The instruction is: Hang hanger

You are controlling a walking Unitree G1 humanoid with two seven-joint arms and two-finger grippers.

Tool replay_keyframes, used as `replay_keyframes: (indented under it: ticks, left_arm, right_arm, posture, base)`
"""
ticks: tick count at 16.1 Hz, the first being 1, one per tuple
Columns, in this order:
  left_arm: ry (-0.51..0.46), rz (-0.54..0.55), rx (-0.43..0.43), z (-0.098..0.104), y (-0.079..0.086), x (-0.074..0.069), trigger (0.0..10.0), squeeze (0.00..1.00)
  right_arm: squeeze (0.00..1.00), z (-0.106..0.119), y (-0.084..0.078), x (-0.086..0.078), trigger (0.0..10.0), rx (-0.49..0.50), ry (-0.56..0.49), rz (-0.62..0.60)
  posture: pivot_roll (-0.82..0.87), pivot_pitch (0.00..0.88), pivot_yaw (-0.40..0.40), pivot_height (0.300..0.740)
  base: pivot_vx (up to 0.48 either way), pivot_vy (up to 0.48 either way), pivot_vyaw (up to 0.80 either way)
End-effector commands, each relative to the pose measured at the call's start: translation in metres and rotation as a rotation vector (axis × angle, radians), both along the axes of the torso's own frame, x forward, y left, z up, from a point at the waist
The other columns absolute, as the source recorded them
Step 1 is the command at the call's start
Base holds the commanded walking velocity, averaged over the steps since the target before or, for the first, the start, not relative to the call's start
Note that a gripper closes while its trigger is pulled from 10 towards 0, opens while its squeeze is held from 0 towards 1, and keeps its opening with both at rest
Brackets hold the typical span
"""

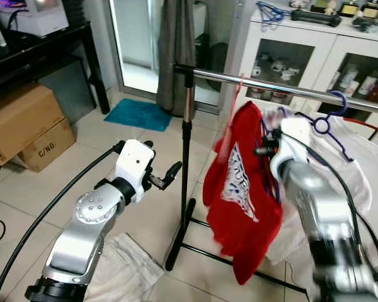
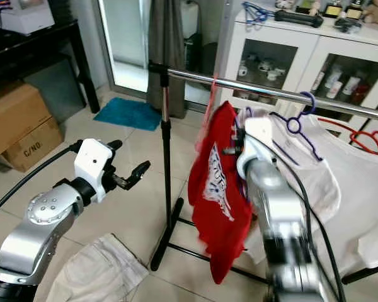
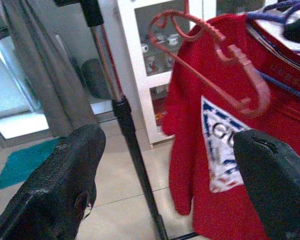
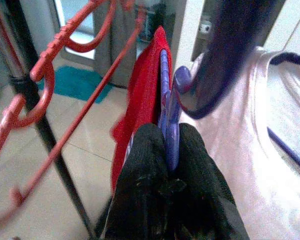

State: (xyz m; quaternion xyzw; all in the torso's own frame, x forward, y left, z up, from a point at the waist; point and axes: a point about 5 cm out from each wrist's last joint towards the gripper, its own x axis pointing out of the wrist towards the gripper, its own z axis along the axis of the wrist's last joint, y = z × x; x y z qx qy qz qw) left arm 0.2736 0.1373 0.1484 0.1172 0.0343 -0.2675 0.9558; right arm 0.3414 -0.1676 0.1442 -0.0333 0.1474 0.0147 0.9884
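The right gripper (image 4: 167,150) is seen pinched together on a purple hanger (image 4: 165,95), which carries a red shirt (image 1: 242,189). In the left eye view the shirt hangs just below the rail (image 1: 271,87), at about 9 o'clock from the right wrist. A second purple hanger (image 1: 331,123) is already hooked on the rail, at about 1 o'clock from the wrist, with a white shirt (image 1: 349,170) on it. A red hanger (image 3: 225,70) is seen in front of the red shirt; whether it sits on the rail cannot be told.

The left gripper (image 1: 165,177) is held apart, with nothing in it, at about 9 o'clock from the stand's pole (image 1: 186,170) and clear of it.

The hanging step is judged to be in hand and not finished: the held hanger's hook is hidden, so its seating cannot be confirmed. Next, the hook would need to be lifted over the rail, lowered until it bears, and only then released.
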Motion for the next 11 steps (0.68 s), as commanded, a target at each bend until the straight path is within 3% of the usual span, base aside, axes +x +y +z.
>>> replay_keyframes:
  ticks: [1,4,6,8,11]
  left_arm:
    - [-0.014,-0.025,-0.010,0.005,-0.006,0.000,10.0,0.85]
    - [-0.024,-0.107,-0.023,0.012,-0.014,-0.004,10.0,0.81]
    - [-0.029,-0.197,-0.042,0.018,-0.023,-0.011,10.0,0.82]
    - [-0.029,-0.260,-0.041,0.021,-0.028,-0.018,10.0,0.82]
    - [-0.004,-0.300,-0.048,0.021,-0.030,-0.021,10.0,0.82]
  right_arm:
    - [0.00,0.007,-0.004,0.010,10.0,-0.024,-0.018,-0.022]
    - [0.00,0.027,-0.010,0.041,10.0,0.007,-0.049,-0.089]
    - [0.00,0.039,-0.017,0.053,10.0,0.016,-0.076,-0.135]
    - [0.00,0.047,-0.023,0.060,10.0,0.027,-0.097,-0.165]
    - [0.00,0.040,-0.028,0.062,10.0,0.061,-0.051,-0.193]
  posture:
    - [0.10,0.000,-0.017,0.740]
    - [0.11,0.010,-0.022,0.740]
    - [0.12,0.031,-0.023,0.740]
    - [0.12,0.046,-0.015,0.740]
    - [0.12,0.061,-0.004,0.740]
  base:
    - [0.000,0.000,0.00]
    - [0.000,0.000,0.00]
    - [0.000,0.000,0.00]
    - [0.000,0.000,0.00]
    - [0.000,0.000,0.00]
